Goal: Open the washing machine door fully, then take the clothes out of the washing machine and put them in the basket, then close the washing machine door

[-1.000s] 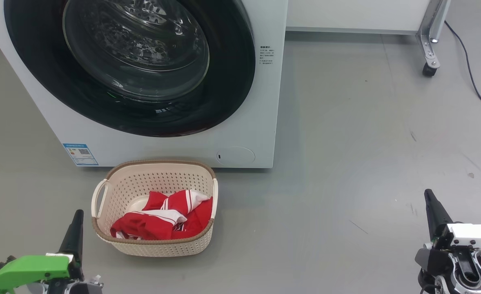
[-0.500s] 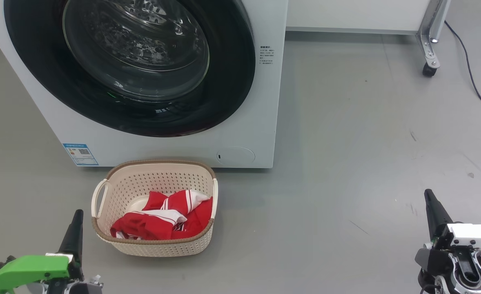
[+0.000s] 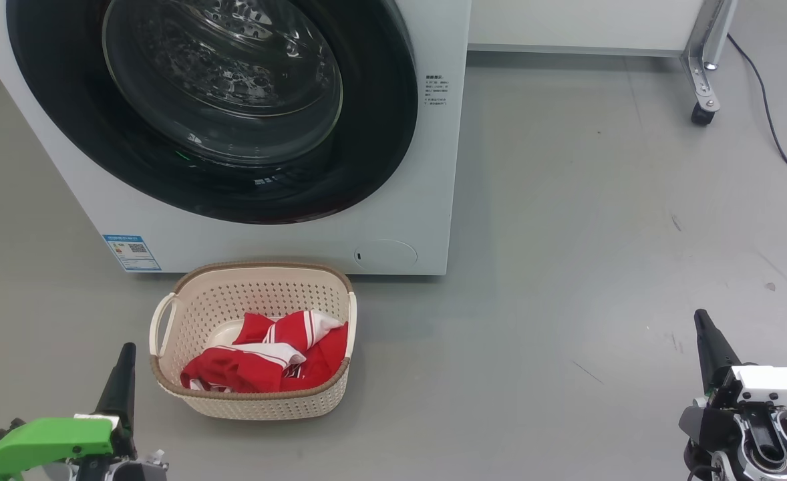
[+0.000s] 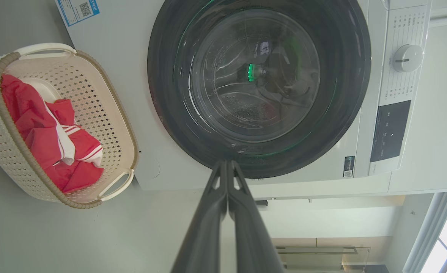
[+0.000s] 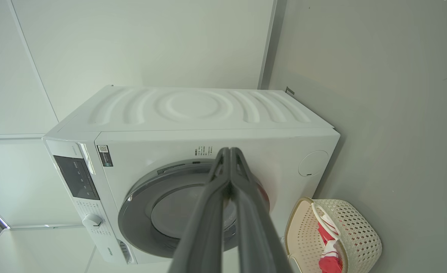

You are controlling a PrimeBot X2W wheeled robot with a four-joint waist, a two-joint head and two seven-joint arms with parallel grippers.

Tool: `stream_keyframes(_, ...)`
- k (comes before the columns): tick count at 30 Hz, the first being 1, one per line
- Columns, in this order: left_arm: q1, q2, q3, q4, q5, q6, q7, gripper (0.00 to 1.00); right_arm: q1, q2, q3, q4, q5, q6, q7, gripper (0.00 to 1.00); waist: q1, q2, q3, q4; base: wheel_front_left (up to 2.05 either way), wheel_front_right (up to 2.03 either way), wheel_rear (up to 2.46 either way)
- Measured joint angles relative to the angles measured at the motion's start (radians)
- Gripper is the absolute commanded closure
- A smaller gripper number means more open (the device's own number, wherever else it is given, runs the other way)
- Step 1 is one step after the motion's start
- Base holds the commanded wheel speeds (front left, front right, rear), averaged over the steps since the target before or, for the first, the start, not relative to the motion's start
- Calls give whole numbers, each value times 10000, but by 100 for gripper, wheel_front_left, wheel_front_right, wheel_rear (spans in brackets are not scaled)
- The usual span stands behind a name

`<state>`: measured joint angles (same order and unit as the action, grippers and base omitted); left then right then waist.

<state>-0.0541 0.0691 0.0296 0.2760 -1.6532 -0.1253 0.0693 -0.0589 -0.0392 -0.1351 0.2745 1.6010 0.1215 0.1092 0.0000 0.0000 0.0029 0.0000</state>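
Nothing is showing any change against the earlier head views. The big white boxy front-loading washing machine (image 3: 433, 167) is standing where it stood. Its large round door with the glossy black rim and clear glass bowl (image 3: 367, 167) is still sitting shut, flush against the front. The bright red garment with white panels and thin stripes (image 3: 260, 364) is lying crumpled inside the small cream perforated plastic basket with the brown woven-look rim (image 3: 253, 266), bunched toward the near wall. The basket is standing on the grey floor (image 3: 567, 280) just in front of the machine's lower front, below the door. The left gripper (image 3: 126, 354) is hovering at about the door's height just left of the basket and apart from it, its jaws pressed together and gripping nothing. The right gripper (image 3: 702, 324) is hovering well to the right over bare floor, its jaws likewise closed and empty. Open floor is stretching right of machine and basket, out to a metal castor leg (image 3: 703, 73) and a thin black cable (image 3: 767, 127) near the far right edge.
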Motion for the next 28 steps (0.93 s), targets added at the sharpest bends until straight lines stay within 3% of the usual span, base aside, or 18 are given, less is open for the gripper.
stream_keyframes(28, 0, -4, 17, -12, 0, 0, 2, 100, 0, 0, 0, 0, 0, 0, 0, 100, 0, 0, 1, 0, 0, 0, 0)
